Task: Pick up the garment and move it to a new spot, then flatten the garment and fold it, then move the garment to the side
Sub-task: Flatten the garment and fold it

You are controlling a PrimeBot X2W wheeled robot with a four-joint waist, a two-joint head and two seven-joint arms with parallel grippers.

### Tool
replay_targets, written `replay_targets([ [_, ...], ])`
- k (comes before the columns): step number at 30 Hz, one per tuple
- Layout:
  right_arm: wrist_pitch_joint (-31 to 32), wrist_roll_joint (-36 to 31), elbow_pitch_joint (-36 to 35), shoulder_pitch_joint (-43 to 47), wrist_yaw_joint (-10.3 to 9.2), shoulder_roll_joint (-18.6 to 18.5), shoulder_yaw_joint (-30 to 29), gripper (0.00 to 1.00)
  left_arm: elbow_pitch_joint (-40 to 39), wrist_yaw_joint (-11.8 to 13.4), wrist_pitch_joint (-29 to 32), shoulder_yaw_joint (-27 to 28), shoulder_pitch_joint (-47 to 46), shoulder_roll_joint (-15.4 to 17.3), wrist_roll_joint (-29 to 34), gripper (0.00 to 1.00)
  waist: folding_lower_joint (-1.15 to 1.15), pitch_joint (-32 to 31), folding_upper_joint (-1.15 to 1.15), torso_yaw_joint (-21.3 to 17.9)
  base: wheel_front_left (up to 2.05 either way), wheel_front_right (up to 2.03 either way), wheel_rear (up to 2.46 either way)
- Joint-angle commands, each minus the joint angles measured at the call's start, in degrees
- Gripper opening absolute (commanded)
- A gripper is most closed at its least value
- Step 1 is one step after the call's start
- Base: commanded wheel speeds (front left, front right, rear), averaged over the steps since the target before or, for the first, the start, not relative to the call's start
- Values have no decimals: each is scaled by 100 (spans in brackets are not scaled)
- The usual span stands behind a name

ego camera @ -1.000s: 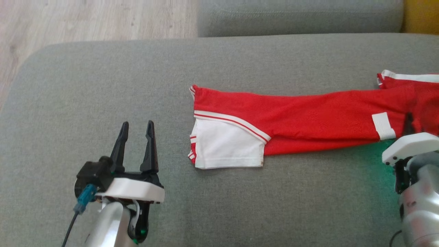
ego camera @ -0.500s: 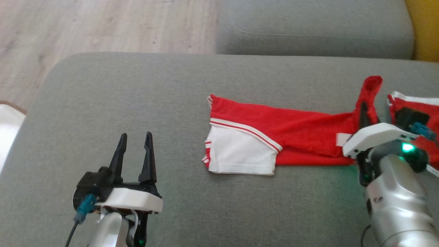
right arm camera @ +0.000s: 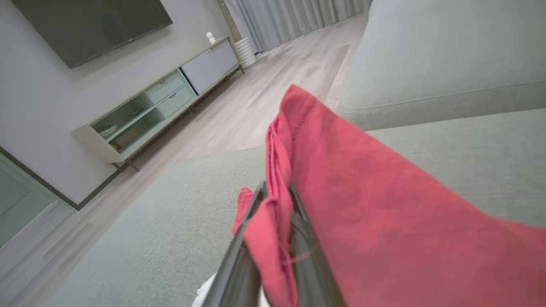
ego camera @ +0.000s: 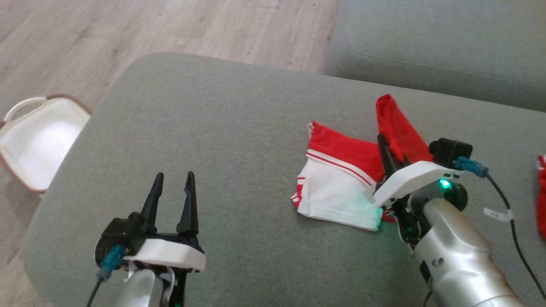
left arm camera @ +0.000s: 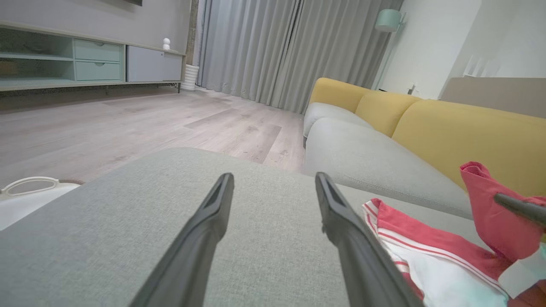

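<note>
The red and white garment (ego camera: 337, 187) lies on the grey cushion (ego camera: 222, 128), right of centre. My right gripper (ego camera: 384, 140) is shut on a red fold of it, held up and drawn over the part that lies flat. In the right wrist view the red cloth (right arm camera: 362, 204) is pinched between the right gripper (right arm camera: 276, 189) fingers and drapes to the right. My left gripper (ego camera: 174, 175) stands open over bare cushion to the left, well apart from the garment (left arm camera: 426, 256). The left wrist view looks between the left gripper (left arm camera: 274, 177) fingers, nothing in them.
A white basket with a brown rim (ego camera: 38, 140) sits on the wooden floor beside the cushion's left edge. A grey sofa seat (ego camera: 426, 55) lies beyond, with yellow backrests (left arm camera: 460, 132). More red cloth (ego camera: 541, 196) shows at the right edge.
The head camera has swung, shifting the whole picture. The right gripper has lifted the garment's red end and carried it left toward the white part. The left gripper stays open.
</note>
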Motion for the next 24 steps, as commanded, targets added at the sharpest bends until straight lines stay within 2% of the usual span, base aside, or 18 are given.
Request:
replay_targets([
  [1, -141, 186, -147, -157, -4, 58, 280, 0, -147, -14, -30, 120, -280, 44, 38, 100, 0, 84, 0, 183, 0, 0, 0],
  [14, -402, 985, 329, -192, -4, 58, 1451, 0, -89, 6, -30, -187, -461, 44, -109, 100, 0, 345, 0, 561, 0, 0, 0],
  [22, -512, 1307, 638, -431, -4, 59, 1787, 0, -107, 79, -30, -345, -575, 44, -251, 100, 0, 486, 0, 676, 0, 0, 0],
  [23, -515, 1354, 634, -446, -4, 59, 1866, 37, -103, 84, -30, -354, -588, 44, -258, 100, 0, 499, 0, 683, 0, 0, 0],
  [24, -518, 1418, 606, -451, -4, 59, 1946, 97, -100, 87, -30, -360, -601, 44, -264, 100, 0, 511, 0, 687, 0, 0, 0],
])
